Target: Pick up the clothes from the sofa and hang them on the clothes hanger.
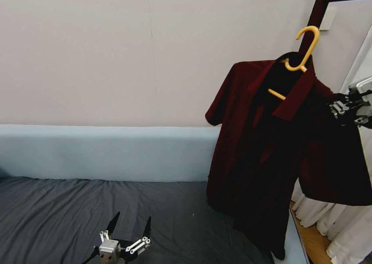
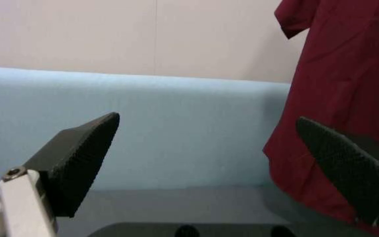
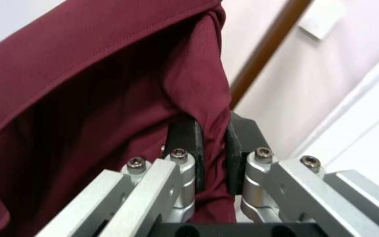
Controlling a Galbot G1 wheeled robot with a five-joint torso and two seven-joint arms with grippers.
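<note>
Your shirt (image 1: pixel 261 159) is off the seat and on the hanger (image 1: pixel 310 47). In the head view it hangs at about 3 o'clock, dark red, collar open. One sleeve sticks out toward 9 o'clock. The hanger is yellow, and its hook rises out of the collar at 1 o'clock. The hook lies across the dark pole of the rack (image 1: pixel 321 5), but you cannot tell whether it catches on anything.

Your right gripper (image 1: pixel 336 109) comes in from the frame's edge at 3 o'clock, at the shirt's far shoulder. The right wrist view settles its state: the right gripper (image 3: pixel 210 148) is clenched, with a fold of the shirt (image 3: pixel 110 98) pinched between the two black fingers (image 3: pixel 186 143). The rack (image 3: pixel 268 54) runs slantwise just behind the cloth.

Your left gripper (image 1: pixel 132 217) sits low at 6 o'clock over the grey seat of the sofa (image 1: pixel 70 211). It is released — fingers spread wide, nothing between them. In the left wrist view the left gripper (image 2: pixel 208 118) faces the sofa's (image 2: pixel 189 138) pale blue back, and the shirt (image 2: pixel 341 98) hangs at the sofa's end.

The shirt's hem drops toward 5 o'clock over the sofa's right end — whether it touches the seat there, you cannot tell.
</note>
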